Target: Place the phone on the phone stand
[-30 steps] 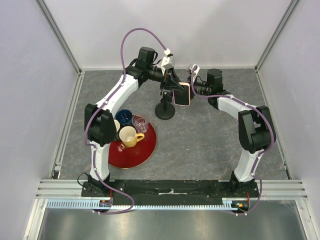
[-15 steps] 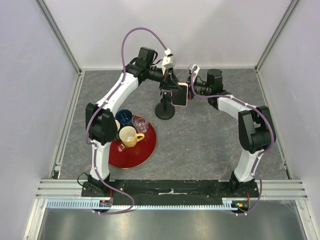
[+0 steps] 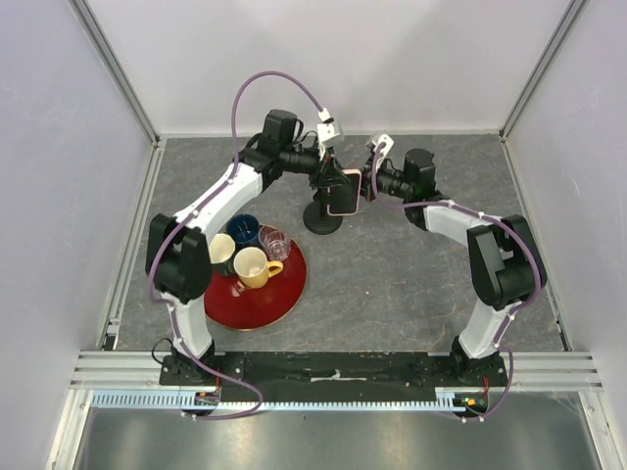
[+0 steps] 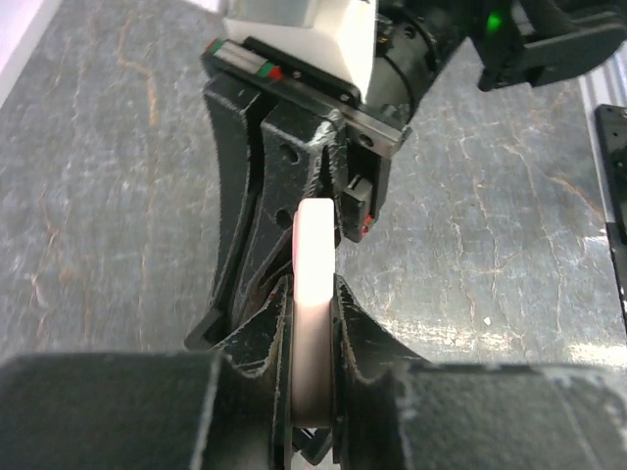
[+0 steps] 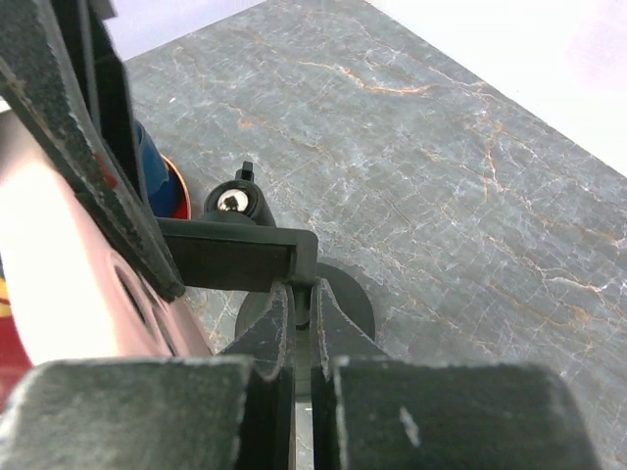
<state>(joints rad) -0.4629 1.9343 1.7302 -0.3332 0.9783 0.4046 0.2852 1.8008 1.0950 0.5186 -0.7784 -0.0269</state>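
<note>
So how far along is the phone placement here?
Done: the phone is off the table, up at the phone stand head. In hand: the left gripper clamps its pink edge; the right gripper pinches the stand's clamp. Left: seating it and letting go.

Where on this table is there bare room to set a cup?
Bare mat lies between the red tray and the right arm, and in both far corners. Crowded: around the phone stand, where the left gripper, right gripper and phone meet.

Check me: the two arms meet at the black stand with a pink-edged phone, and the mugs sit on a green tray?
The tray under the mugs is red, not green; the top view shows it. The rest holds.
</note>
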